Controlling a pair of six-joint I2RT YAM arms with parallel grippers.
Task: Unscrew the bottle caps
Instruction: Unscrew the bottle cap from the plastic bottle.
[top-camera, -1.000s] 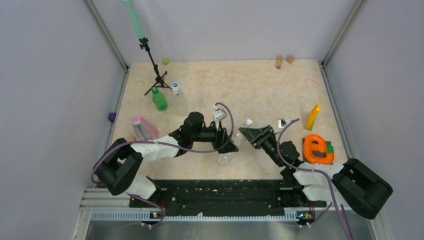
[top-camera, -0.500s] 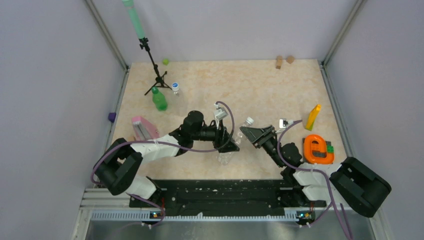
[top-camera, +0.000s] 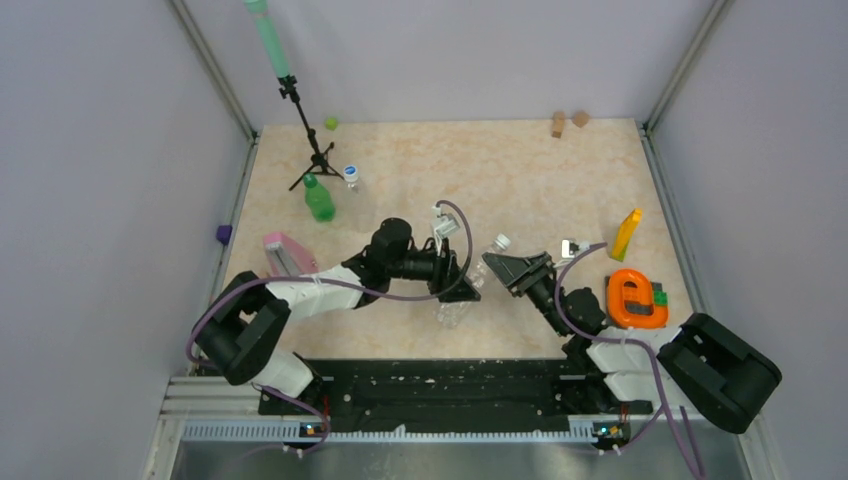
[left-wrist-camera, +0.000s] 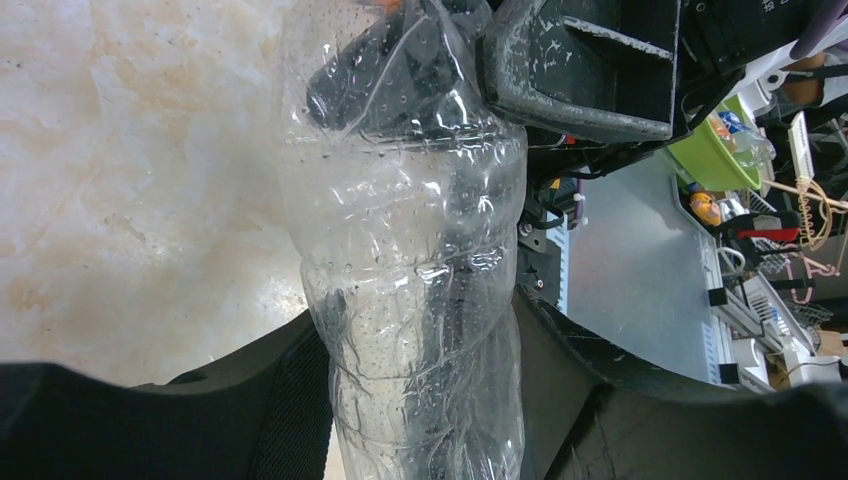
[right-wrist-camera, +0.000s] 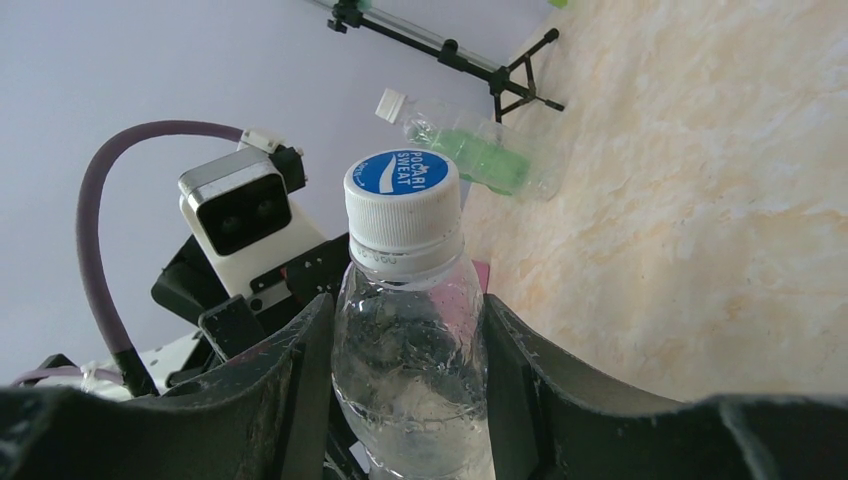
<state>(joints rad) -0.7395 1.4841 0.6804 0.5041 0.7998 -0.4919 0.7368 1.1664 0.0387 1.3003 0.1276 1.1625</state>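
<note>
Right wrist view: your right claw (right-wrist-camera: 405, 312) brackets the shoulder of the clear bottle (right-wrist-camera: 405, 400), one finger close against each side with no gap to be seen; whether they press cannot be told. The white cap (right-wrist-camera: 402, 200), blue-labelled on top, sits past the fingers, on its neck and ungripped. Left wrist view: your left claw (left-wrist-camera: 415, 320) is closed around the crumpled lower body of the same bottle, which the top external view shows slanting between the two arms over the near part of the table (top-camera: 540, 170). The step in hand appears to be seating the right claw for unscrewing. Next you would likely shift that claw along the bottle until the pads meet the cap, close, then turn the wrist while the left claw resists. Well apart at far left, a green bottle (top-camera: 319, 200) and a small clear bottle (top-camera: 352, 178) appear capped.
</note>
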